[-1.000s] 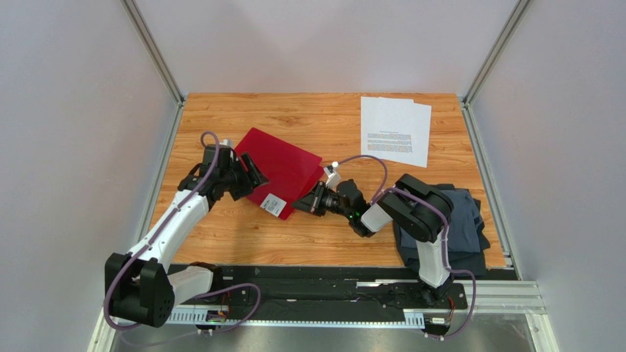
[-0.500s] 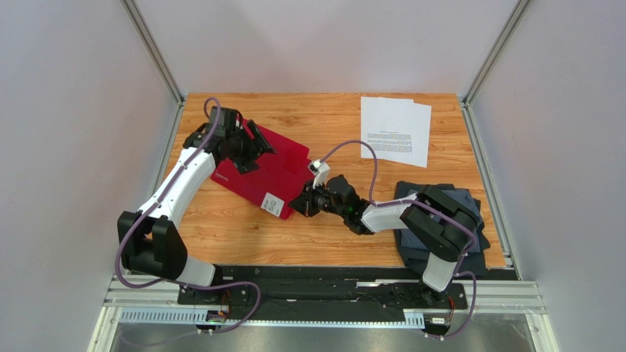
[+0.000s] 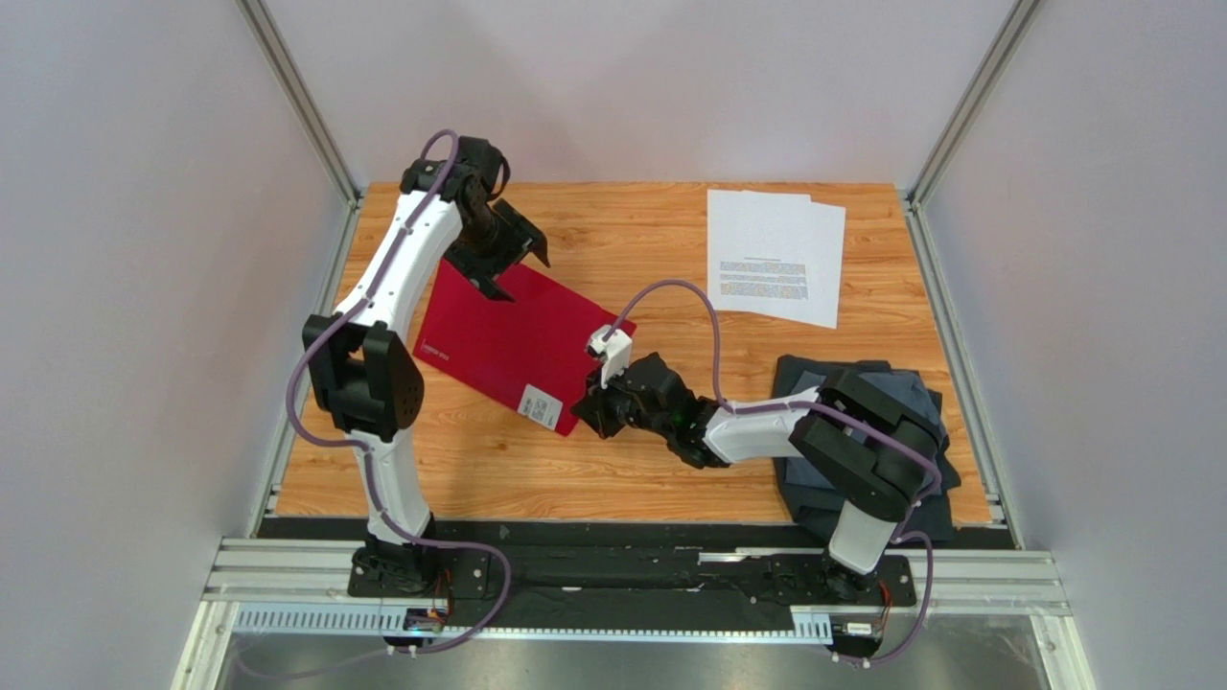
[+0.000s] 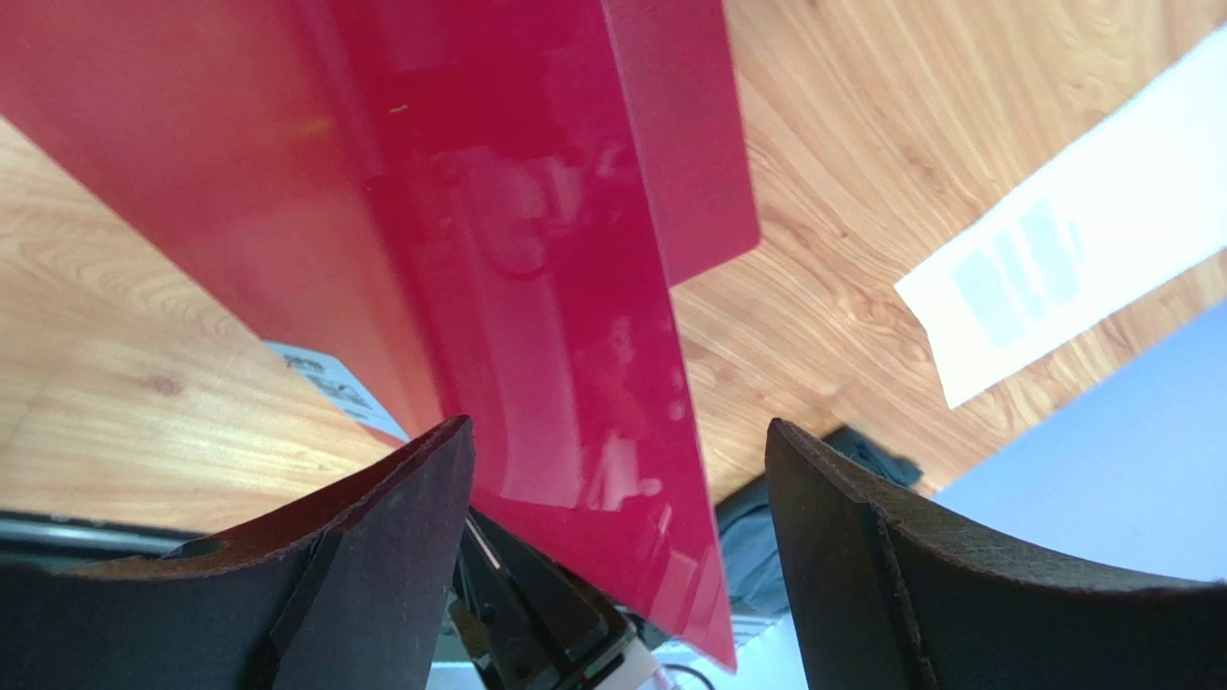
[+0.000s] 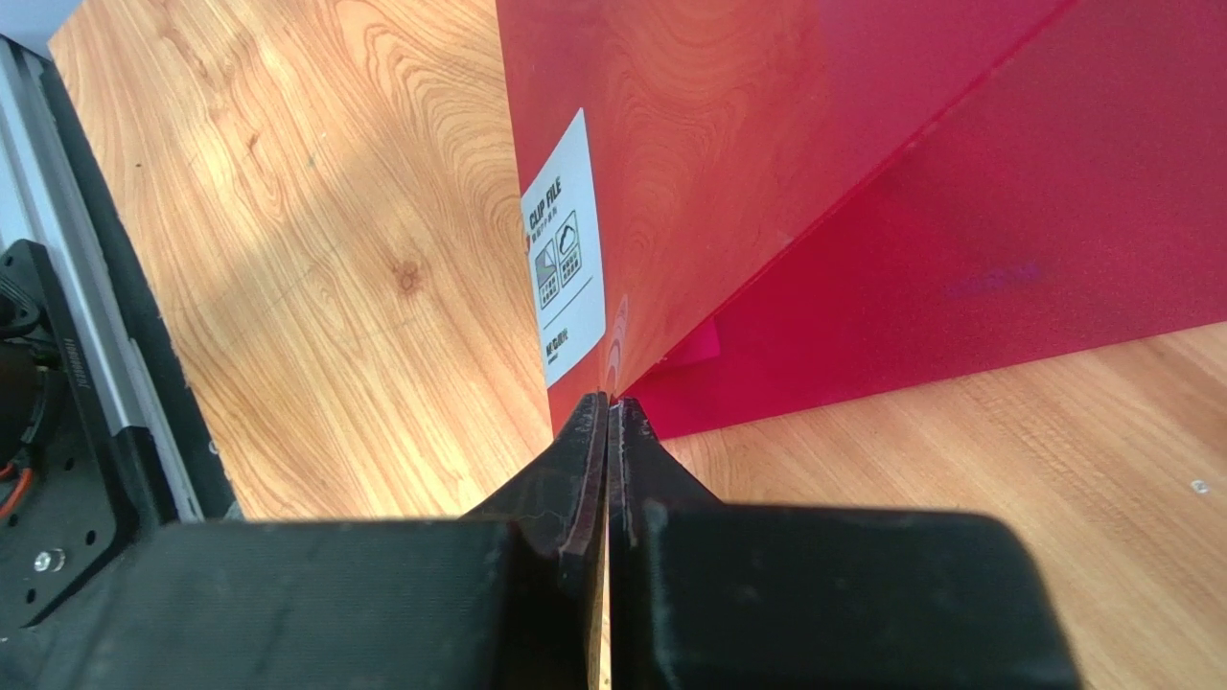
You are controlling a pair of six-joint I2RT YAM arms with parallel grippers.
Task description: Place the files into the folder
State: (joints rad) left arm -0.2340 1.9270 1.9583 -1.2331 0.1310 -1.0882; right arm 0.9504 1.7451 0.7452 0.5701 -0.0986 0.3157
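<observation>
The red folder lies at the table's left middle, its white label at the near corner. My right gripper is shut on the cover's near right corner. In the right wrist view the cover stands lifted off the lower leaf. My left gripper is open at the folder's far edge. In the left wrist view the glossy cover runs between its spread fingers, untouched. The files, two overlapping white printed sheets, lie at the back right, apart from both grippers.
A dark grey-blue folded cloth lies at the near right under the right arm's elbow. Grey walls and metal posts close in the wooden table on the left, back and right. A black rail runs along the near edge.
My left arm swung from the folder's near left side up to its far edge. The folder stayed about where it was. My right gripper kept hold of the corner and stayed at nearly the same spot.
</observation>
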